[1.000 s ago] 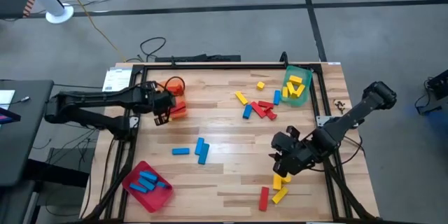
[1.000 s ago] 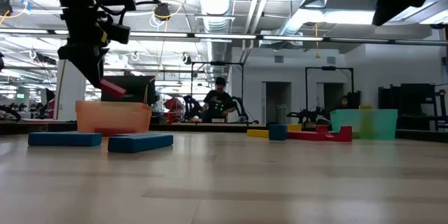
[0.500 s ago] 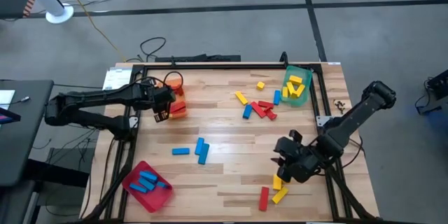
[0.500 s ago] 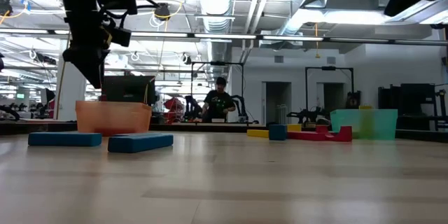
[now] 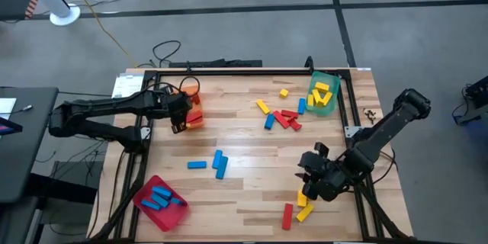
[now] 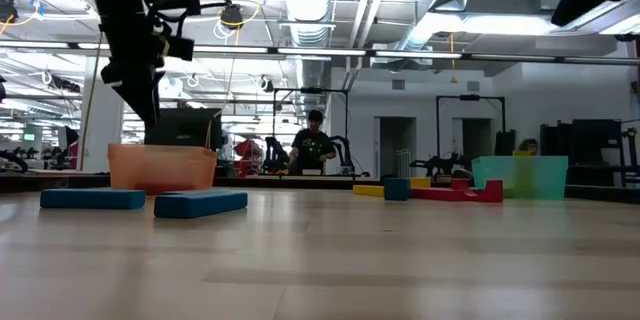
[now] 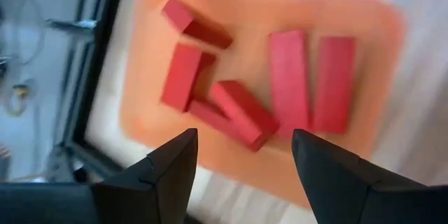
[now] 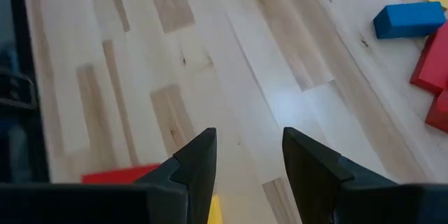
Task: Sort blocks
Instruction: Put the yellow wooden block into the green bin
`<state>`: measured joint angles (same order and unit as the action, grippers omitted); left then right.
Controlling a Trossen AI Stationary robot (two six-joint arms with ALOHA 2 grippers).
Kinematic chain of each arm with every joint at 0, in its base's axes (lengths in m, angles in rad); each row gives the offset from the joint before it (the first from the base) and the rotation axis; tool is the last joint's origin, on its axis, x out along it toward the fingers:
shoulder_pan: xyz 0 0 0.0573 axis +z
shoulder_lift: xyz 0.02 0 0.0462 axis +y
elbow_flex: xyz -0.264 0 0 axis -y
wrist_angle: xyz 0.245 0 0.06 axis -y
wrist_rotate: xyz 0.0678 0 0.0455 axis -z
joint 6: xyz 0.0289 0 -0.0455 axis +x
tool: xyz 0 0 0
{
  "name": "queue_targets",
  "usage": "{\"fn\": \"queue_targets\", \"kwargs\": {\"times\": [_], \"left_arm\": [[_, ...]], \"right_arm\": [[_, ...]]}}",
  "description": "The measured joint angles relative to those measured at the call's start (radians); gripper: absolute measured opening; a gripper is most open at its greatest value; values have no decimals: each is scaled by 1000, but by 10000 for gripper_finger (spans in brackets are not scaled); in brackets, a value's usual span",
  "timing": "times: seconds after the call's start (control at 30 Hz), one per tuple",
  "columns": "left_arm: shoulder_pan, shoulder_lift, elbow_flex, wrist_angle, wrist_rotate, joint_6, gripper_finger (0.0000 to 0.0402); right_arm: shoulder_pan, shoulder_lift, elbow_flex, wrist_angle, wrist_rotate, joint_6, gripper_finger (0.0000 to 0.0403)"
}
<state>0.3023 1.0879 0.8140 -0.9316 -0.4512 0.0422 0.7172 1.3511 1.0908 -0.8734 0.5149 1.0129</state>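
Observation:
My left gripper hangs open over the orange tray at the table's far left, with nothing between its fingers. Several red blocks lie in that tray. My right gripper stands open above bare table at the near right. Just nearer than it lie two yellow blocks and a red block. Three blue blocks lie at mid table. A mixed cluster of red, blue and yellow blocks lies toward the far right.
A green tray holding yellow blocks stands at the far right. A red tray holding blue blocks sits at the near left corner. A dark frame runs round the table. Bare wood lies between the blue blocks and my right gripper.
My left gripper has let go of a red block that it held over the orange tray. The block has dropped out of sight behind the tray's wall. The gripper has stayed above the tray.

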Motion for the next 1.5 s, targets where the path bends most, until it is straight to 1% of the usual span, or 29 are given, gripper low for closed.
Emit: {"fn": "queue_targets", "kwargs": {"times": [0.1,0.2,0.33,0.43,0.57,0.63,0.77,0.9,1.07,1.27,1.5], "left_arm": [[-9,-17,18,35,72,3,228],[-43,-43,40,73,145,2,228],[-121,-85,58,152,272,0,225],[-203,-96,58,223,343,-9,225],[-311,-82,58,289,350,-32,224],[-360,-63,58,321,350,-37,224],[-446,-9,58,386,350,-42,224],[-510,67,58,442,350,-21,224],[-550,175,58,499,349,14,224],[-567,302,58,560,350,18,224],[-587,376,58,606,365,22,224]], "right_arm": [[11,47,0,1,-2,-27,187],[11,102,0,7,-35,-46,204],[14,163,0,53,-48,-84,233],[17,203,0,144,-48,-177,248],[30,257,0,279,-48,-337,255],[41,285,0,293,-57,-373,255],[58,307,0,251,-111,-328,256],[71,300,1,244,-122,-272,256],[83,299,19,294,-122,-296,256],[97,316,19,396,-126,-340,256],[132,362,19,422,-213,-340,256]]}}
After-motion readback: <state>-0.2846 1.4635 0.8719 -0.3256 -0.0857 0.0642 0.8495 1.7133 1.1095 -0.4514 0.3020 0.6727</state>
